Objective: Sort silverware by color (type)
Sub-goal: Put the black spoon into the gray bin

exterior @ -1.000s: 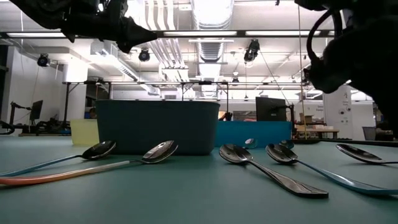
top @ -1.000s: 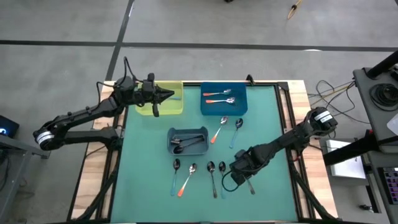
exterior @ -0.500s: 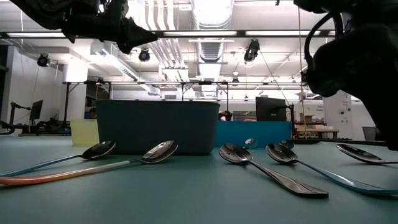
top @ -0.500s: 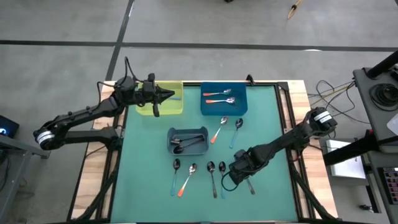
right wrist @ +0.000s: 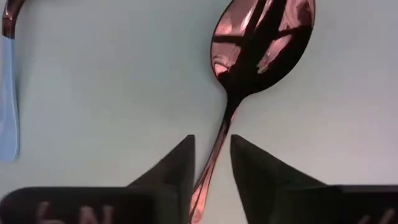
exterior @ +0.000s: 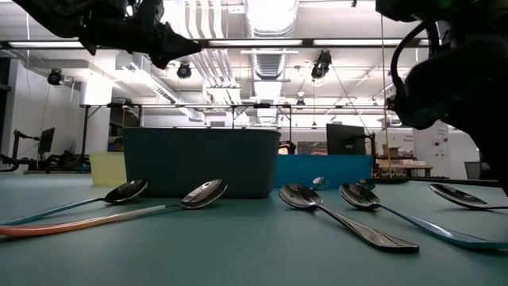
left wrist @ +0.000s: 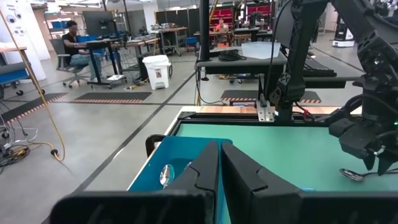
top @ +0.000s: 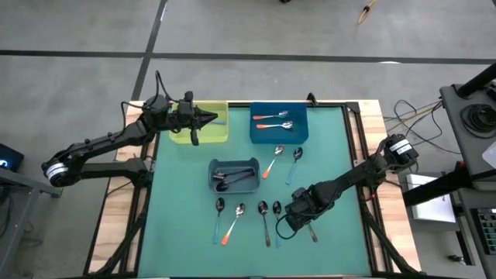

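Note:
A dark metal spoon (right wrist: 261,43) lies flat on the green table, near its front right (top: 311,229). My right gripper (right wrist: 211,149) hangs over it, pointing down and open a little. Its two fingers stand on either side of the spoon's thin neck without touching it. A light-blue-handled spoon (right wrist: 7,93) lies just beside. More spoons lie in a row at the front: a blue-handled (top: 220,209), an orange-handled (top: 235,218) and a dark one (top: 264,215). My left gripper (left wrist: 219,168) waits shut and level above the yellow-green bin (top: 203,125).
A grey bin (top: 235,175) mid-table holds dark spoons. A blue bin (top: 279,125) at the far edge holds orange-handled spoons. An orange-handled spoon (top: 273,160) and a blue-handled one (top: 296,160) lie in front of the blue bin. In the low view the near spoons (exterior: 349,214) lie across the foreground.

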### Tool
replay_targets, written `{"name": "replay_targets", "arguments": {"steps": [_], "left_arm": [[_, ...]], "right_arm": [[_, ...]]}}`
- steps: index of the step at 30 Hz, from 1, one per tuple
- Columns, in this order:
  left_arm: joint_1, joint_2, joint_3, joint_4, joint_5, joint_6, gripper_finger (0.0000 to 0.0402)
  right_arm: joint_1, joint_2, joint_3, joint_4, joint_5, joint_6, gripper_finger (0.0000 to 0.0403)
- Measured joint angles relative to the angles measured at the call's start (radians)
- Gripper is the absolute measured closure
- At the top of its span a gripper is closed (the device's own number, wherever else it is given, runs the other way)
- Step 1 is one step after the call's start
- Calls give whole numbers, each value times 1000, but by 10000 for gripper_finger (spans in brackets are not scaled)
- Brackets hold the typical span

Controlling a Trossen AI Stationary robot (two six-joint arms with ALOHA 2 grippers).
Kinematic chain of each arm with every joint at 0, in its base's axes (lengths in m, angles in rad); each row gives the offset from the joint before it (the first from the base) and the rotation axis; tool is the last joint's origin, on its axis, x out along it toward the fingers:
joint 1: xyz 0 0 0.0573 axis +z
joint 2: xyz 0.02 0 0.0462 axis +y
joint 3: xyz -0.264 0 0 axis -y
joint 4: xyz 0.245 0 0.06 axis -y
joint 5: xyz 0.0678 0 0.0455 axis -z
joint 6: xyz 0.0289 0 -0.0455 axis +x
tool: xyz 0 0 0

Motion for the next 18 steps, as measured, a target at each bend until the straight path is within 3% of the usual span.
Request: {"name": "replay_targets", "arguments": {"steps": [5, 9, 18], "left_arm": [[0, 0, 0, -1, 0, 0, 402], [0, 0, 0, -1, 0, 0, 402], [0, 0, 0, -2, 0, 0, 402]], "right_arm": [[0, 0, -3, 6, 59, -3, 250], [0, 0, -18, 11, 80, -2, 239], [0, -2, -66, 59, 77, 6, 324]]}}
